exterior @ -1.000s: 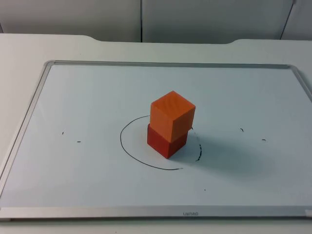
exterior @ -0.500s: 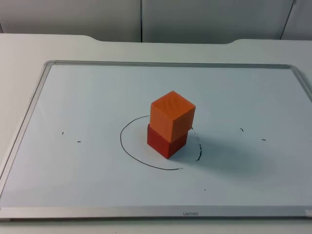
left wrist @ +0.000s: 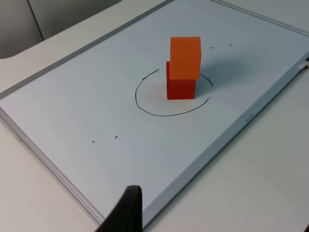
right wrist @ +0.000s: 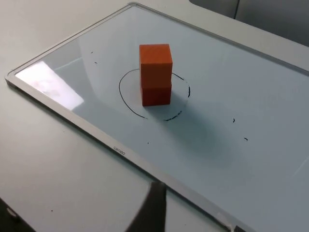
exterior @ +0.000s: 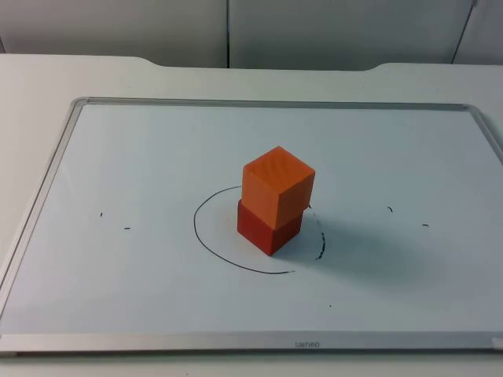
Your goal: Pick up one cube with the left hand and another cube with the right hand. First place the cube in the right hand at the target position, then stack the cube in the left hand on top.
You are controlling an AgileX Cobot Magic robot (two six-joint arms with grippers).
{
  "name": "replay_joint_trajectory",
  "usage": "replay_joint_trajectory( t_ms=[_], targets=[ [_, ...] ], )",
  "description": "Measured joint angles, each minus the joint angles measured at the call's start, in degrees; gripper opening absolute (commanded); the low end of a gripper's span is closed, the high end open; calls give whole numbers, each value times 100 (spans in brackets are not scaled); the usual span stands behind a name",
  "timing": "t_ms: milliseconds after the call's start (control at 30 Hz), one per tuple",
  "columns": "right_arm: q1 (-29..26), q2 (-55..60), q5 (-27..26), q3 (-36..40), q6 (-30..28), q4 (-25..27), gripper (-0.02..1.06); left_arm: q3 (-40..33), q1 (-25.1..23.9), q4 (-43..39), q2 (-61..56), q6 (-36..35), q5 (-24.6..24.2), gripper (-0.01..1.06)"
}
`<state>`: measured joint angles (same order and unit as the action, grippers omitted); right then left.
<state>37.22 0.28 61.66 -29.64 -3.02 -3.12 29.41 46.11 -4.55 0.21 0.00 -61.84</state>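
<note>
Although the nearest thing in the left wrist view is only a single black fingertip, and in the right one two, spread well apart, the left end effector [left wrist: 126, 212] and the right end effector [right wrist: 153, 205] both hang back over the white desk [exterior: 47, 75] outside the silver-framed whiteboard [exterior: 118, 157], well apart from the cubes; whether the left one's fingers are spread or closed cannot be told, and neither holds anything. Farther in, on the board, a hand-drawn black circle [exterior: 206, 243] marks the target. The dark red solid cube [exterior: 267, 228] sits inside it, and the lighter orange solid cube [exterior: 277, 184] rests on top, slightly overhanging and turned a little against the lower one. The stack looks finished, so both arms appear to wait. The cubes seem rigid, light, with flat smooth faces; any regrasp would best pinch two opposite side faces near mid-height, gently, since the offset top cube could slide off. Beyond stands the grey partition wall [exterior: 314, 31]
</note>
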Motion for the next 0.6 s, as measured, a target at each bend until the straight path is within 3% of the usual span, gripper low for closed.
replay_joint_trajectory(
  t_ms=[200, 300, 600],
  targets=[
    [0, 0, 0, 0, 0, 0, 85, 0, 0, 0, 0, 0, 0, 105],
    [0, 0, 0, 0, 0, 0, 105, 0, 0, 0, 0, 0, 0, 105],
    [0, 0, 0, 0, 211, -30, 105, 0, 0, 0, 0, 0, 0, 105]
  ],
)
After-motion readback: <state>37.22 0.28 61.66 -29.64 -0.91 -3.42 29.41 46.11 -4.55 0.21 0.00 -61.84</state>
